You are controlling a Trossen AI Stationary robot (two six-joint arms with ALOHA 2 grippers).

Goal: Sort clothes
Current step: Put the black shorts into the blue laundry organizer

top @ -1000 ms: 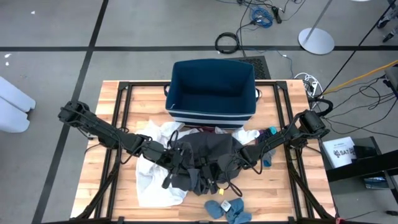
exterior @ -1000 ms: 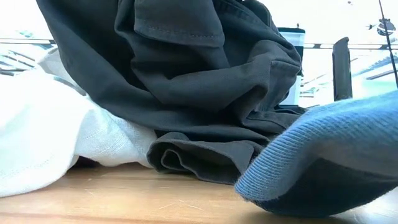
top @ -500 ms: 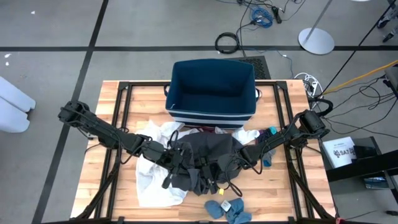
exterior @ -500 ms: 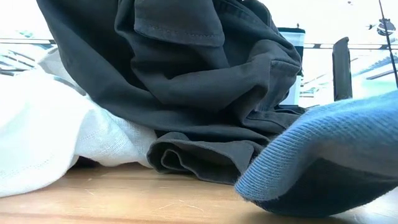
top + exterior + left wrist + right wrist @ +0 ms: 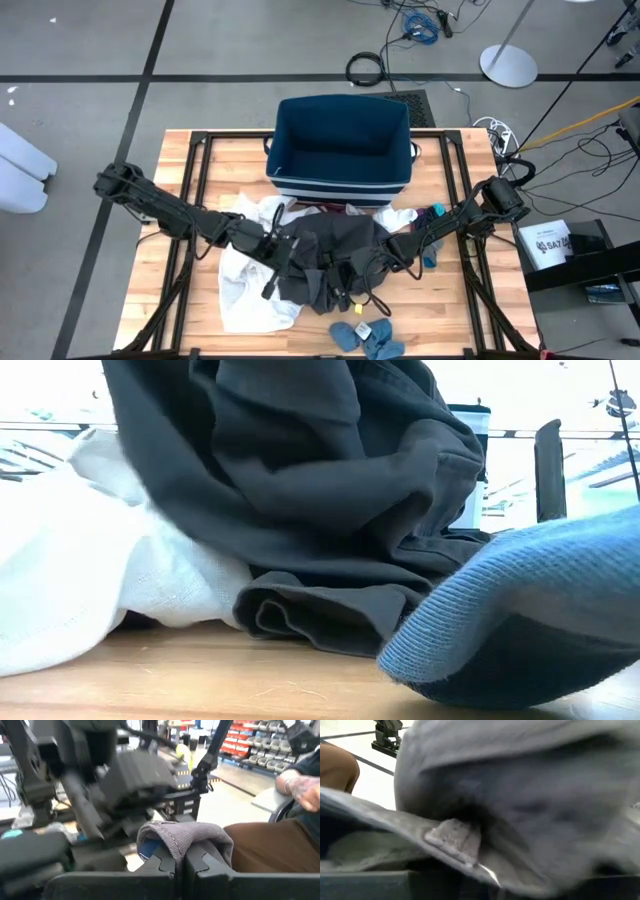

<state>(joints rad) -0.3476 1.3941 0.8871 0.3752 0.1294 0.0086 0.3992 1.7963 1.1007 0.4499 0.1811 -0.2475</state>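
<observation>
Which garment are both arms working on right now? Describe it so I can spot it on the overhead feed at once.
Start at the navy bin at the table's far edge. Directly in front of it lies the dark grey garment, bunched mid-table between the left gripper and right gripper. It is the darkest piece: the white garment spreads beside it, and the small blue socks lie at the near edge.

Trousers (image 5: 325, 255) overlie shirt (image 5: 245, 285) (bin (image 5: 342, 150) behind, socks (image 5: 362, 335) before).
</observation>
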